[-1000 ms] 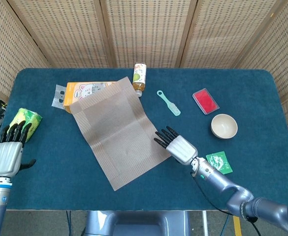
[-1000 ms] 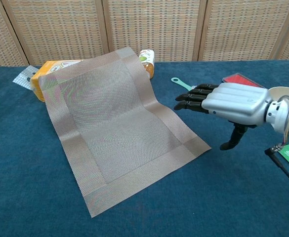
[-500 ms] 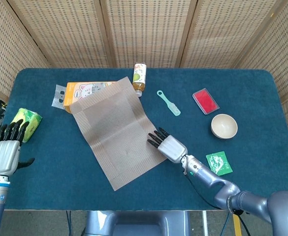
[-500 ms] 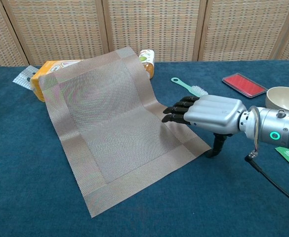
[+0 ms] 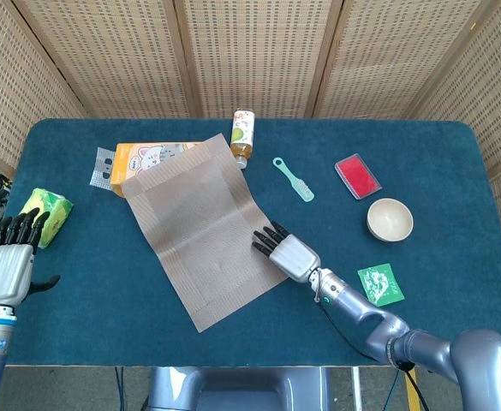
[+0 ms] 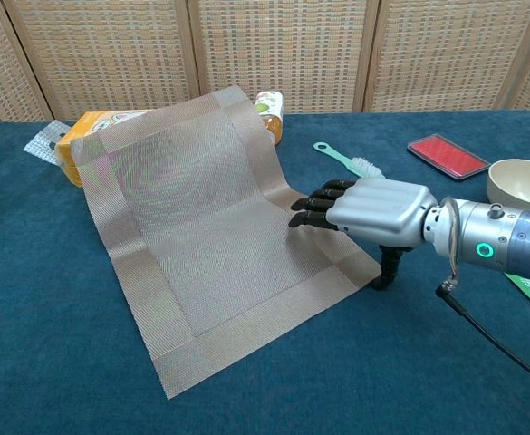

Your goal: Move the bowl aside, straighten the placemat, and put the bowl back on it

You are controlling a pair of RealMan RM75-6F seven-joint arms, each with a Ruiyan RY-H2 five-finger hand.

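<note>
Head view shows my right hand [image 5: 286, 253] with fingers [image 5: 267, 241] extended flat, holding nothing, their tips over the placemat's [image 5: 200, 229] near right edge. The placemat runs askew, its long axis slanting away leftward from my fingers, far end propped on the orange box [image 5: 147, 157]. The bowl [image 5: 390, 219] sits well to my right on the table [image 5: 456, 171]. My left hand [image 5: 10, 261] hangs far off, open.

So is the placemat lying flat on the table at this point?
No. The placemat is spread open but not flat: its far edge rides up over the orange box. The right hand reaches its near corner.
</note>
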